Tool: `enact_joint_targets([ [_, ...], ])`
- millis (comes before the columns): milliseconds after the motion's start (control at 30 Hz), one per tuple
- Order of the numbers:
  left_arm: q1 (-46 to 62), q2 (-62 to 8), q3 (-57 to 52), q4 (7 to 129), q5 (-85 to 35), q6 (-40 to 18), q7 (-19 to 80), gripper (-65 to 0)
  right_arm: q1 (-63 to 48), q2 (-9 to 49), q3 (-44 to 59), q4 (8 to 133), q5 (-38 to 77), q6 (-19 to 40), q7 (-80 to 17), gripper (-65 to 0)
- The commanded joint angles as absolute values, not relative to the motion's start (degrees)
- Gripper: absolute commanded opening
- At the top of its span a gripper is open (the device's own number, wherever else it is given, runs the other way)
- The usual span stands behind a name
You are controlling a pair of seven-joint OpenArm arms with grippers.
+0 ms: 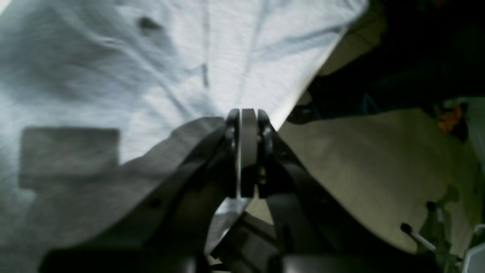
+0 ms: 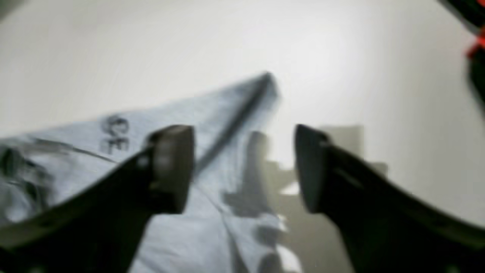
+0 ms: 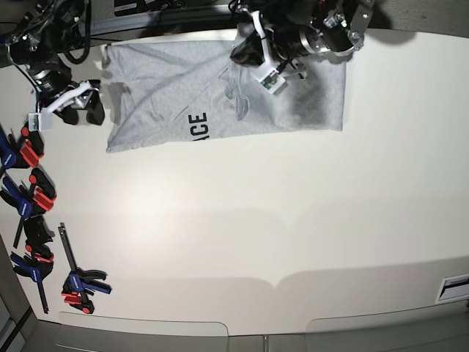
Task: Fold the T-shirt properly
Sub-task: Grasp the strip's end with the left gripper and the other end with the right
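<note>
The light grey T-shirt [image 3: 168, 81] lies spread at the far edge of the white table, with black letters "ACE" [image 3: 196, 126] showing near its front hem. My left gripper [image 1: 246, 113] is shut and empty above the shirt's fabric [image 1: 151, 76], which lies on the table below it. In the base view this gripper [image 3: 244, 55] is over the shirt's middle. My right gripper [image 2: 242, 167] is open and empty, well above the table near a corner [image 2: 227, 113] of the shirt. In the base view it [image 3: 82, 115] is just left of the shirt's left edge.
Several blue, red and black clamps [image 3: 29, 198] lie along the table's left edge, one more near the front left [image 3: 80, 282]. The white table [image 3: 293, 220] stretches in front of the shirt. Dark equipment and cables sit behind the far edge [image 3: 146, 7].
</note>
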State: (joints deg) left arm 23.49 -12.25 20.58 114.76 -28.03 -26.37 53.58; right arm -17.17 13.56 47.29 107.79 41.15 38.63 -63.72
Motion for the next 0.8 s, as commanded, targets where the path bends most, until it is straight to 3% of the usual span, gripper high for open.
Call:
enact_joint_targets([
  [0, 23.51, -12.45, 20.73, 116.03, -28.95, -26.83, 52.42, -65.0, -17.5, 14.98, 47.35, 108.44, 41.5, 38.65, -61.71, -20.6],
  [300, 23.24, -13.89, 20.73, 116.03, -28.93, -27.0, 51.81, -65.0, -13.58, 15.92, 46.61, 92.92, 42.81, 34.7, -59.79, -20.1],
  [533, 22.48, -14.48, 20.73, 116.03, -28.53, -26.98, 51.81, -65.0, -7.9, 18.9, 43.44, 79.22, 48.62, 36.21, -66.06, -20.1],
  [767, 21.54, -14.5, 20.73, 116.03, -28.51, -27.0, 51.83, -65.0, -7.31, 18.68, 35.77, 75.46, 48.45, 36.12, -71.46, -20.1],
])
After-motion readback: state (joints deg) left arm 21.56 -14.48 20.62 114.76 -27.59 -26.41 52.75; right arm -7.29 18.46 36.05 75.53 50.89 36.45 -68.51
